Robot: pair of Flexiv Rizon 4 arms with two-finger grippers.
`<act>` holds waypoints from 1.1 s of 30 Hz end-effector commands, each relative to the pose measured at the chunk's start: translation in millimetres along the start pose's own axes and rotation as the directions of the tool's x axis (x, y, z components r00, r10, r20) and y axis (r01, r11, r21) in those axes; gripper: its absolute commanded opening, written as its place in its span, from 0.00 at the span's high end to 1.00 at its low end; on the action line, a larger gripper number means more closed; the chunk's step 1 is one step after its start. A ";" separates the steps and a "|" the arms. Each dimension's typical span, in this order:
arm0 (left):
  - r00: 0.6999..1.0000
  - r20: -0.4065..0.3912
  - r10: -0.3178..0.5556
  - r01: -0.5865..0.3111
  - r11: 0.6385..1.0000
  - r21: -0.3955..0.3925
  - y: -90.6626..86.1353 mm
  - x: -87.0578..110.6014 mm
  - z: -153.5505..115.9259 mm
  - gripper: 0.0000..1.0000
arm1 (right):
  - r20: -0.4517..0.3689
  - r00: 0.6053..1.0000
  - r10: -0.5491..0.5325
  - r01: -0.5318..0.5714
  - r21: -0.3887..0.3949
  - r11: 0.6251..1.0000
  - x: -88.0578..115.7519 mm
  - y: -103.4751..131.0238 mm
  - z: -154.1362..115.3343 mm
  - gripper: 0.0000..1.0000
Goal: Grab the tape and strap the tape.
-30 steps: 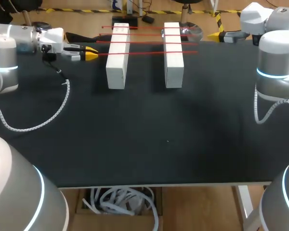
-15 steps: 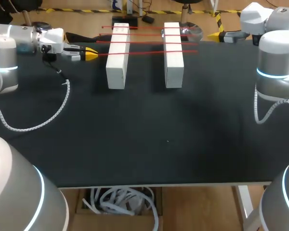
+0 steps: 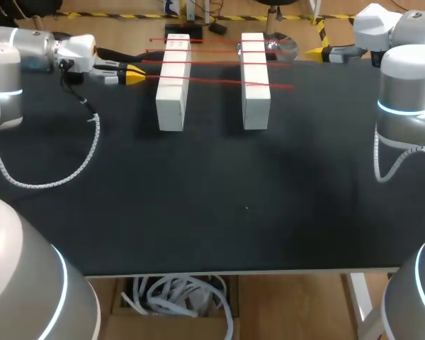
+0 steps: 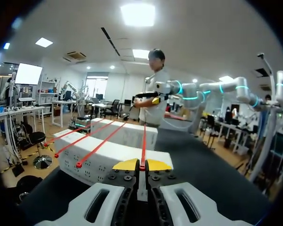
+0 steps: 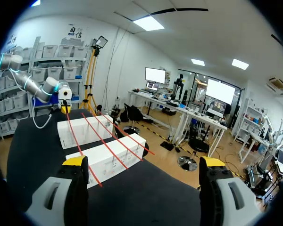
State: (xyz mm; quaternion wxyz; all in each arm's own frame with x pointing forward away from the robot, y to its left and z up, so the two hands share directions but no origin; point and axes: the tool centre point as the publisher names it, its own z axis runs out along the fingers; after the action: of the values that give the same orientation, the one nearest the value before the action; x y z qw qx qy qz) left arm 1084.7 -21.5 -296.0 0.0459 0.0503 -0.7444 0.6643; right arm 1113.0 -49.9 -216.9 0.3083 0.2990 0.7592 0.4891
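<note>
One red tape (image 3: 212,80) is gripped at its end by the closed jaws of the left arm (image 3: 28,53), just left of the left white block (image 3: 171,99). Its long axis is laid rightward across that block, slightly askew. The jaws of the right arm (image 3: 382,28), spread wide and empty, are seen well right of the block; the tape's free end is judged nearer them.

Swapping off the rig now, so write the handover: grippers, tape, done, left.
Left gripper: shut on the end of the nearest red tape, beside the left white block.
Right gripper: open, empty, near the table's far right corner.
The held tape slants across both that block and the right white block; three other red tapes cross them behind.
Done: tape grabbed. Left: strapping.
</note>
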 end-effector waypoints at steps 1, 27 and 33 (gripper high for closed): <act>1.000 -0.010 0.001 -0.001 1.000 0.024 -15.2 2.9 2.6 1.00 | -0.001 1.000 0.001 -0.001 0.001 1.000 -0.2 0.2 0.1 0.00; 0.998 -0.014 -0.064 0.064 0.939 0.337 -102.8 9.7 30.9 1.00 | -0.001 1.000 0.001 -0.001 0.001 1.000 -0.2 0.2 0.1 0.00; 0.999 -0.022 -0.050 0.054 0.924 0.378 -116.4 11.6 39.2 1.00 | -0.001 1.000 0.001 -0.001 0.001 1.000 -0.2 0.2 0.1 0.00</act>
State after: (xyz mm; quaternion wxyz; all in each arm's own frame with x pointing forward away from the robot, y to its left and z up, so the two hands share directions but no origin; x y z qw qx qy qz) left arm 1091.7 -69.0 -187.0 0.0615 0.0736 -0.5996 0.7945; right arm 1113.0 -49.9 -216.9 0.3083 0.2990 0.7592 0.4891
